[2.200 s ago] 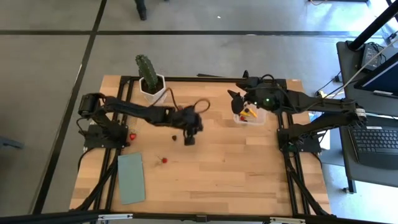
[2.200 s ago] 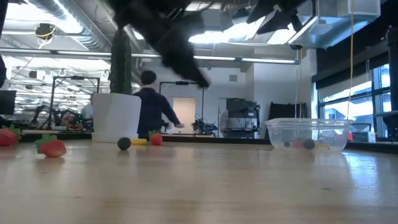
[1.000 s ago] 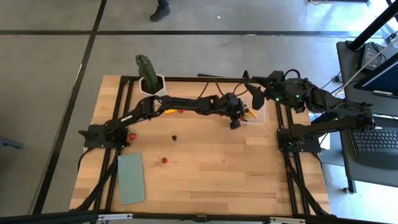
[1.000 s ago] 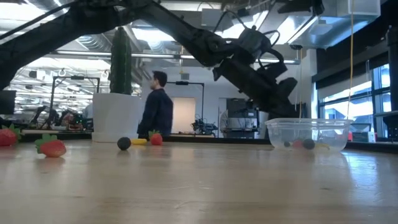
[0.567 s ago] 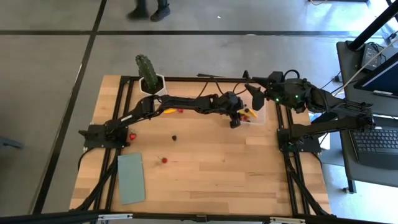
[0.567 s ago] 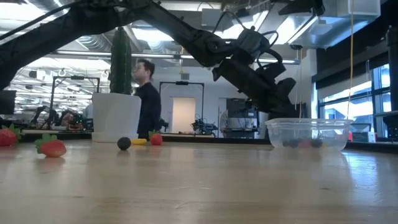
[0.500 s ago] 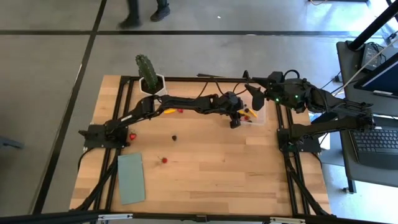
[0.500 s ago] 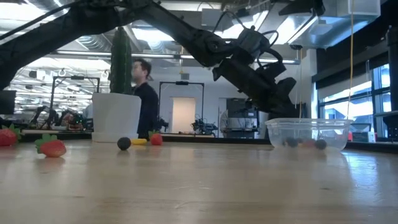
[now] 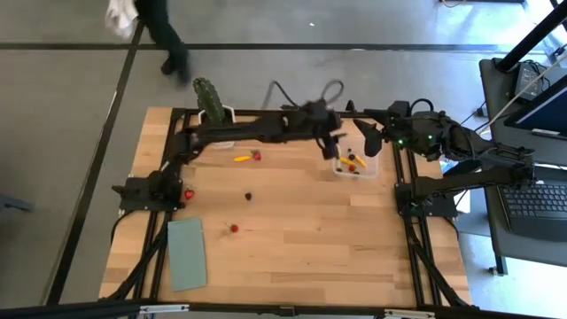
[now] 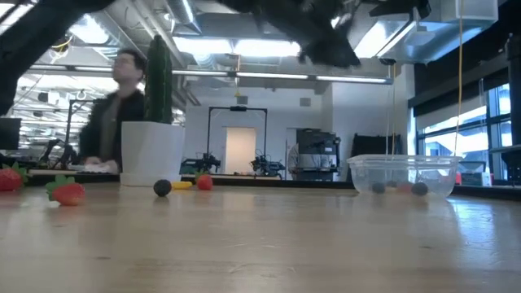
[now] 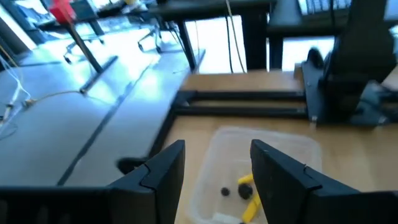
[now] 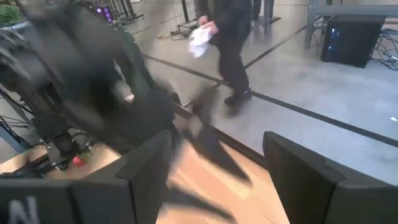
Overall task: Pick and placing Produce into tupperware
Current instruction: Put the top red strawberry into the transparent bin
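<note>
The clear tupperware (image 9: pixel 354 161) stands at the table's far right with yellow, red and dark produce inside it; it also shows in the low view (image 10: pixel 403 174). My left gripper (image 9: pixel 336 142) hangs open and empty above the tupperware's left rim, and its wrist view looks down between the fingers (image 11: pixel 217 171) at the tupperware (image 11: pixel 261 155). My right gripper (image 9: pixel 364 142) waits open above the tupperware's far side. Loose produce lies on the wood: a yellow piece (image 9: pixel 241 159), a red piece (image 9: pixel 257 156), a dark berry (image 9: pixel 249 196) and strawberries (image 9: pixel 235 228) (image 9: pixel 188 193).
A cactus in a white pot (image 9: pixel 213 111) stands at the far left edge, and a flat green pad (image 9: pixel 187 253) lies at the near left. A person (image 9: pixel 159 31) walks on the floor beyond the far edge. Bare wood spans the table's middle and near right.
A dark berry has dropped into the tupperware under my left gripper. That gripper has then risen well above the container and drawn back a little toward the far edge. The person has walked leftward behind the table.
</note>
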